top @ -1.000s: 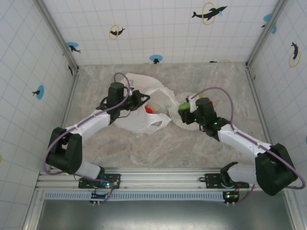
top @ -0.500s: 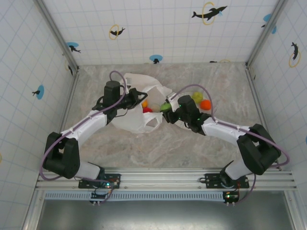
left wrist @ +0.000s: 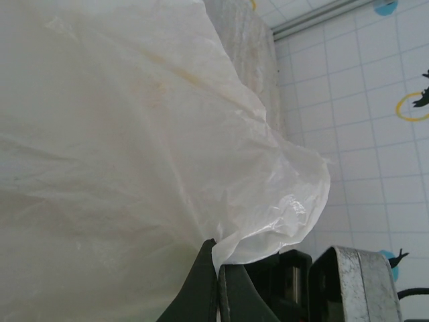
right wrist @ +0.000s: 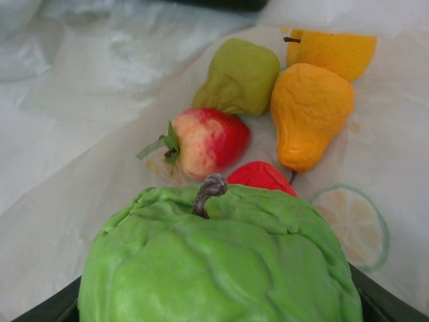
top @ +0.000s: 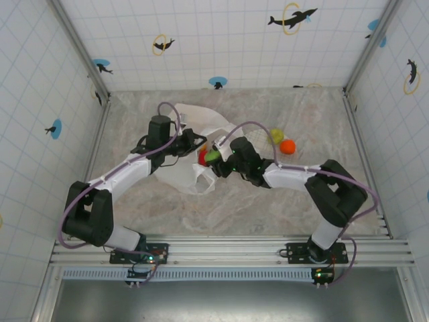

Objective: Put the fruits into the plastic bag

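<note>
**A:** What sits nearest in the right wrist view?

**B:** A green apple (right wrist: 214, 268), stem up. The right gripper (top: 215, 156) has its jaws partly apart, clamped on the apple from both sides.

**A:** And just beyond it?

**B:** The white film of the plastic bag (right wrist: 74, 154), with fruit lying on it. First comes a red fruit (right wrist: 261, 178), half hidden behind the apple, then a strawberry (right wrist: 208, 141). Past those are an orange pear (right wrist: 310, 114) and a green fruit (right wrist: 241, 77), with a yellow pear (right wrist: 335, 54) farthest.

**A:** What is the left gripper doing?

**B:** The left gripper (left wrist: 218, 285) is pinched closed on a fold of the bag's rim (only thin film between its fingers). The plastic rises above it.

**A:** How should the drop go?

**B:** The apple seems to hang at the bag's mouth. I would carry it a little deeper and lower it beside the strawberry rather than onto it. Then spread the jaws fully and back out without snagging the film. The left side should hold the rim up throughout.

**A:** Anything farther off?

**B:** Yes. On the table (top: 201, 215), well apart from the bag, a yellow-green fruit (top: 275, 136) and an orange fruit (top: 287, 146) lie just beside each other.
</note>
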`<action>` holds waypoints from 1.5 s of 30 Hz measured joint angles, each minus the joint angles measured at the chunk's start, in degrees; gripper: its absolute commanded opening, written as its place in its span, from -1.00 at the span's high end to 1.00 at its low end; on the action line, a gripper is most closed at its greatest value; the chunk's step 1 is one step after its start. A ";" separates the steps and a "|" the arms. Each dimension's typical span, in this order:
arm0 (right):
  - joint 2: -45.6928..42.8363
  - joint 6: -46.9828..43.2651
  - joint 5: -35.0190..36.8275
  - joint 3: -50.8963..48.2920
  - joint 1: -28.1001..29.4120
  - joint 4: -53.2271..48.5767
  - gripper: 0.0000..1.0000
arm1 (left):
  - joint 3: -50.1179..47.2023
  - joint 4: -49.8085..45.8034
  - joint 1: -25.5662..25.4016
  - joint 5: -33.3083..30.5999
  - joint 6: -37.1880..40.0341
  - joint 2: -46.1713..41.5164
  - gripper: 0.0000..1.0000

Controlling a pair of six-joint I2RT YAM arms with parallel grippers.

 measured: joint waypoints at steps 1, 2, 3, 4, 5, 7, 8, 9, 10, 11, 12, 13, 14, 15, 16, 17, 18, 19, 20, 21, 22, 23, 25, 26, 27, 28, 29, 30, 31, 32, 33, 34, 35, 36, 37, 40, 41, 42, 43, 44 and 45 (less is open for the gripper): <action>1.18 0.42 -0.26 0.66 0.20 0.81 0.07 | 0.00 -0.37 0.04 0.02 0.50 0.00 1.00; 2.45 0.90 -0.61 1.25 0.50 2.01 0.07 | -0.02 -0.70 0.15 0.13 1.01 -0.02 1.00; 3.58 1.49 -1.03 1.70 0.76 3.26 0.07 | -0.17 -0.81 0.35 0.42 1.31 -0.02 1.00; 4.46 2.03 -1.44 1.99 0.98 4.35 0.07 | -0.44 -0.76 0.61 0.70 1.42 -0.07 1.00; 5.33 2.69 -1.81 2.19 1.27 5.64 0.07 | -0.96 -0.72 1.09 1.18 1.38 -0.13 1.00; 6.84 4.11 -2.51 2.40 1.75 8.11 0.07 | -2.56 -0.07 2.14 2.12 1.16 -0.42 1.00; 7.58 4.79 -2.73 2.49 2.03 9.49 0.06 | -3.45 0.31 2.60 2.58 0.96 -0.59 1.00; 8.28 5.42 -2.86 2.58 2.34 10.75 0.07 | -4.26 0.52 3.06 3.08 0.74 -0.72 1.00; 8.96 6.10 -2.89 2.64 2.64 11.96 0.07 | -4.68 0.57 3.30 3.30 0.59 -0.79 1.00; 9.68 6.80 -2.84 2.73 2.91 13.18 0.07 | -4.98 0.68 3.43 3.50 0.35 -0.81 1.00; 10.49 7.54 -2.71 2.93 3.21 14.38 0.06 | -5.14 0.96 3.54 3.76 0.13 -0.83 1.00; 11.17 8.15 -2.49 3.08 3.52 15.50 0.06 | -5.22 1.11 3.61 3.93 -0.07 -0.90 1.00; 11.98 8.96 -2.10 3.21 3.69 16.83 0.06 | -5.27 1.33 3.80 4.15 -0.24 -1.14 1.00; 12.72 9.79 -1.66 3.32 3.96 18.10 0.06 | -5.27 1.42 3.96 4.35 -0.28 -1.44 1.00; 13.38 10.60 -1.18 3.34 4.09 19.39 0.06 | -5.27 1.49 4.20 4.50 -0.37 -1.75 1.00; 14.03 11.43 -0.68 3.34 4.22 20.63 0.06 | -5.27 1.64 4.59 4.57 -0.48 -2.21 1.00; 14.69 12.24 -0.11 3.34 4.33 21.84 0.06 | -5.27 1.86 4.92 4.57 -0.57 -2.60 1.00; 15.28 13.00 0.37 3.34 4.46 22.95 0.06 | -5.27 2.05 5.11 4.57 -0.70 -2.89 1.00; 15.89 13.68 1.07 3.48 4.59 23.80 0.06 | -5.27 2.34 5.38 4.57 -0.76 -3.10 1.00; 16.63 14.38 1.70 3.69 4.70 24.65 0.05 | -5.27 2.67 5.57 4.59 -0.92 -3.19 1.00; 17.27 14.95 2.27 4.02 4.79 25.24 0.05 | -5.27 2.75 5.68 4.61 -1.14 -3.19 1.00; 18.01 15.58 2.91 4.42 4.92 25.94 0.04 | -5.29 2.75 5.73 4.66 -1.33 -3.19 1.00; 19.12 16.70 4.07 5.09 5.20 26.88 0.02 | -5.44 2.82 5.73 4.81 -1.64 -3.19 1.00; 19.61 17.27 4.70 5.40 5.33 27.36 0.02 | -5.55 2.89 5.73 4.81 -1.75 -3.19 1.00; 20.06 17.79 5.29 5.73 5.44 27.71 0.01 | -5.66 2.93 5.73 4.83 -1.77 -3.19 1.00; 20.48 18.27 5.86 6.01 5.44 28.28 0.00 | -5.77 2.93 5.73 4.83 -1.77 -3.19 1.00; 20.94 18.78 6.40 6.40 5.55 28.74 -0.01 | -5.92 2.97 5.73 4.83 -1.77 -3.19 1.00; 21.53 19.41 7.10 6.93 5.64 29.31 -0.01 | -6.10 3.06 5.73 4.87 -1.77 -3.19 1.00; 22.01 19.91 7.56 7.34 5.70 29.62 -0.02 | -6.23 3.08 5.73 4.90 -1.77 -3.19 1.00; 22.58 20.37 8.07 7.80 5.70 30.12 -0.03 | -6.36 3.13 5.73 4.92 -1.79 -3.19 1.00; 23.10 20.96 8.61 8.26 5.75 30.56 -0.05 | -6.38 3.13 5.73 4.94 -1.81 -3.19 1.00; 23.61 21.44 9.01 8.74 5.75 30.86 -0.07 | -6.38 3.13 5.73 4.94 -1.81 -3.19 1.00; 24.15 21.92 9.35 9.35 5.77 31.15 -0.09 | -6.38 3.13 5.73 4.96 -1.81 -3.19 1.00; 24.72 22.47 9.64 9.90 5.75 31.50 -0.11 | -6.38 3.15 5.73 4.96 -1.81 -3.19 1.00; 25.20 22.82 9.88 10.34 5.75 31.95 -0.14 | -6.38 3.15 5.73 4.94 -1.84 -3.19 1.00; 26.36 23.80 10.43 11.56 5.75 32.57 -0.22 | -6.40 3.15 5.73 4.94 -1.95 -3.19 1.00; 26.56 24.13 10.51 11.91 5.75 32.54 -0.28 | -6.40 3.15 5.77 4.94 -1.95 -3.19 1.00; 26.67 24.39 10.54 12.07 5.75 32.54 -0.34 | -6.40 3.15 5.77 4.94 -1.95 -3.19 1.00; 26.67 24.48 10.54 12.09 5.75 32.52 -0.38 | -6.40 3.15 5.77 4.94 -1.95 -3.19 1.00; 26.67 24.61 10.56 12.09 5.75 32.54 -0.44 | -6.40 3.15 5.79 4.92 -1.95 -3.19 1.00; 26.67 24.46 10.56 12.09 5.75 32.57 -0.49 | -6.40 3.15 5.84 4.92 -1.95 -3.19 1.00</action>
